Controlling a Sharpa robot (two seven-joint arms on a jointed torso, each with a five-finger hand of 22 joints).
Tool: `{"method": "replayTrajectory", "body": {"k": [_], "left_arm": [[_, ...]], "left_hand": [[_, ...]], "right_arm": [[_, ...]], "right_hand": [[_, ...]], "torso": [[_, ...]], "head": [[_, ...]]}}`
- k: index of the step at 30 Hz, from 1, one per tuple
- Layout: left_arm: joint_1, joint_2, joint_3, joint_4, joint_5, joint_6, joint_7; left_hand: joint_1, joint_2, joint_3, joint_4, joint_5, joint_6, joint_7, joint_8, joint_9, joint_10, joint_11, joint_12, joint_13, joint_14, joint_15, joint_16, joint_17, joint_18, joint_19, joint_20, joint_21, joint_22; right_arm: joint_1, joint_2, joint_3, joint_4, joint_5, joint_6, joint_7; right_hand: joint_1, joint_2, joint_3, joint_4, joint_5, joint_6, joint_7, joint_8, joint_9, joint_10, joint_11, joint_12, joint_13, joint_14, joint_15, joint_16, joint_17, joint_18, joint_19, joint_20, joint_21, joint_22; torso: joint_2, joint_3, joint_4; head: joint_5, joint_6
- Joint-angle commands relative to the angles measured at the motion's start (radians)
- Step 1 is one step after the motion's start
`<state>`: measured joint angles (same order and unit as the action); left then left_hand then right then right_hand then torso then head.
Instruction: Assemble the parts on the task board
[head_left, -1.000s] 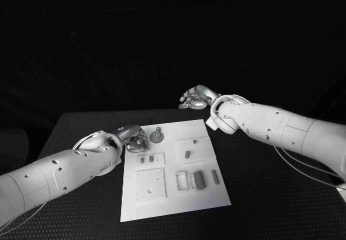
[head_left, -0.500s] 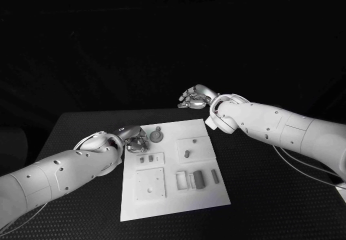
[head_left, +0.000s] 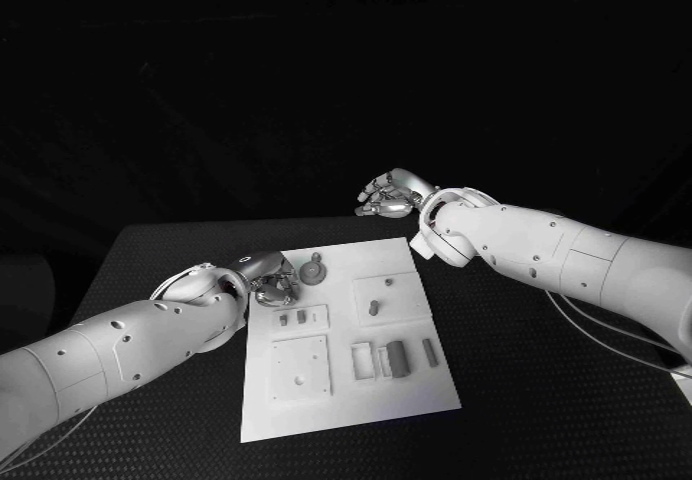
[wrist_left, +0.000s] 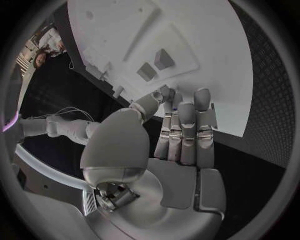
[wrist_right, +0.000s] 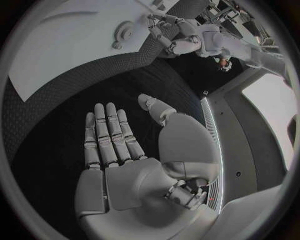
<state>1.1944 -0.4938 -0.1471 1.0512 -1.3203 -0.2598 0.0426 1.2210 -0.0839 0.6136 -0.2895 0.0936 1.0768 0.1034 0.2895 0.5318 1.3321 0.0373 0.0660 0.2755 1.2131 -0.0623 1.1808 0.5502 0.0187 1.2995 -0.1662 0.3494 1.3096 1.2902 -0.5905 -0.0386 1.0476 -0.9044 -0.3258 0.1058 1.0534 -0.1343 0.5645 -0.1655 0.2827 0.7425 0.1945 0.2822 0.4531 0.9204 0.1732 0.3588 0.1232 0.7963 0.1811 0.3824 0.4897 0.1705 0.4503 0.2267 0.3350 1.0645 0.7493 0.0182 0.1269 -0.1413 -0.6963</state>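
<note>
We find the left silver hand (head_left: 268, 282) nearly closed, fingers curled, at the white rectangular task board's (head_left: 346, 395) far-left corner; the right silver hand (head_left: 389, 194) hangs spread, empty, beyond the board

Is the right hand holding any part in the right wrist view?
No. The right hand lies flat with its fingers stretched out over the black table, and nothing is in it.

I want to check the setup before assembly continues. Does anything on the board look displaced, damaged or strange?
Nothing stands out. The task board lies flat on the table, and its parts, among them the gear, rest on it in order. The left hand is over the board's edge; the right hand is open beyond the board.
</note>
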Motion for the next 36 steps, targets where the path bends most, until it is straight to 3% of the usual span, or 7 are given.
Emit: {"method": "replayTrajectory", "body": {"k": [1,14,24,28,31,36], "left_arm": [[-0.003,0.004,-0.002,-0.007,-0.004,0.013,0.009],[-0.006,0.019,-0.008,-0.032,-0.017,0.03,0.004],[-0.006,0.024,-0.022,-0.032,-0.018,0.043,0.005],[-0.006,0.023,-0.039,-0.029,-0.035,0.047,0.002],[-0.007,0.023,-0.046,-0.032,-0.035,0.043,0.001],[-0.009,0.025,-0.048,-0.04,-0.035,0.029,0.004]], "left_hand": [[0.006,0.015,0.008,-0.001,0.004,0.005,-0.001,0.004,0.001,0.008,0.0,0.003,0.001,0.017,-0.013,0.004,0.002,0.05,0.003,-0.008,0.006,0.025],[0.006,0.016,0.008,-0.001,0.004,0.005,-0.001,0.004,0.001,0.008,0.0,0.003,0.001,0.017,-0.013,0.005,0.002,0.05,0.002,-0.008,0.007,0.024],[0.006,0.017,0.008,-0.001,0.004,0.006,-0.001,0.004,0.001,0.009,-0.001,0.003,0.001,0.017,-0.013,0.006,0.002,0.05,0.002,-0.008,0.009,0.025],[0.008,0.017,0.009,-0.002,0.004,0.008,-0.003,0.005,0.001,0.013,-0.002,0.005,0.002,0.017,-0.015,0.009,0.002,0.051,0.002,-0.009,0.012,0.025],[0.008,0.017,0.009,-0.002,0.004,0.009,-0.003,0.006,0.001,0.014,-0.002,0.005,0.002,0.017,-0.015,0.01,0.002,0.051,0.002,-0.009,0.013,0.025],[0.009,0.017,0.009,-0.002,0.004,0.009,-0.004,0.006,0.001,0.014,-0.002,0.005,0.002,0.017,-0.015,0.01,0.003,0.051,0.002,-0.009,0.014,0.025]], "right_arm": [[0.0,0.0,0.0,0.001,-0.001,0.001,0.011],[0.0,0.0,0.0,0.002,-0.001,0.002,0.011],[0.0,0.0,0.0,0.002,-0.001,0.003,0.011],[0.0,0.0,0.0,0.003,-0.001,0.002,0.011],[0.0,-0.001,0.0,0.003,-0.001,0.002,0.011],[0.0,-0.002,0.0,0.003,-0.001,0.002,0.011]], "right_hand": [[0.01,-0.002,-0.005,0.0,0.004,-0.005,0.026,0.005,-0.001,0.006,0.002,-0.005,-0.002,0.001,0.005,-0.004,0.001,-0.017,-0.001,-0.002,-0.005,0.001],[0.01,-0.002,-0.005,0.0,0.004,-0.005,0.026,0.005,-0.001,0.006,0.002,-0.005,-0.002,0.002,0.004,-0.005,0.002,-0.017,-0.001,-0.002,-0.006,0.002],[0.009,-0.002,-0.005,0.0,0.004,-0.005,0.026,0.005,-0.002,0.006,0.002,-0.005,-0.003,0.002,0.004,-0.006,0.002,-0.017,-0.001,-0.002,-0.006,0.003],[0.009,-0.002,-0.005,0.0,0.004,-0.005,0.026,0.005,-0.002,0.006,0.002,-0.004,-0.003,0.002,0.004,-0.006,0.003,-0.017,-0.001,-0.002,-0.007,0.003],[0.009,-0.002,-0.005,0.0,0.004,-0.005,0.026,0.005,-0.002,0.006,0.002,-0.004,-0.004,0.002,0.004,-0.006,0.003,-0.017,-0.001,-0.002,-0.007,0.003],[0.009,-0.002,-0.005,0.0,0.004,-0.005,0.026,0.005,-0.002,0.006,0.002,-0.004,-0.004,0.002,0.004,-0.006,0.003,-0.017,-0.001,-0.002,-0.007,0.004]], "torso": [[0.0,0.0005,-0.0001],[0.001,0.0002,-0.0001],[0.0,-0.0003,0.0],[0.0,0.0,-0.0001],[0.0,0.0005,-0.0004],[0.0,0.0,0.0002]], "head": [[-0.002,0.001],[-0.005,-0.001],[-0.008,-0.003],[-0.008,-0.003],[-0.008,-0.003],[-0.01,-0.005]]}}
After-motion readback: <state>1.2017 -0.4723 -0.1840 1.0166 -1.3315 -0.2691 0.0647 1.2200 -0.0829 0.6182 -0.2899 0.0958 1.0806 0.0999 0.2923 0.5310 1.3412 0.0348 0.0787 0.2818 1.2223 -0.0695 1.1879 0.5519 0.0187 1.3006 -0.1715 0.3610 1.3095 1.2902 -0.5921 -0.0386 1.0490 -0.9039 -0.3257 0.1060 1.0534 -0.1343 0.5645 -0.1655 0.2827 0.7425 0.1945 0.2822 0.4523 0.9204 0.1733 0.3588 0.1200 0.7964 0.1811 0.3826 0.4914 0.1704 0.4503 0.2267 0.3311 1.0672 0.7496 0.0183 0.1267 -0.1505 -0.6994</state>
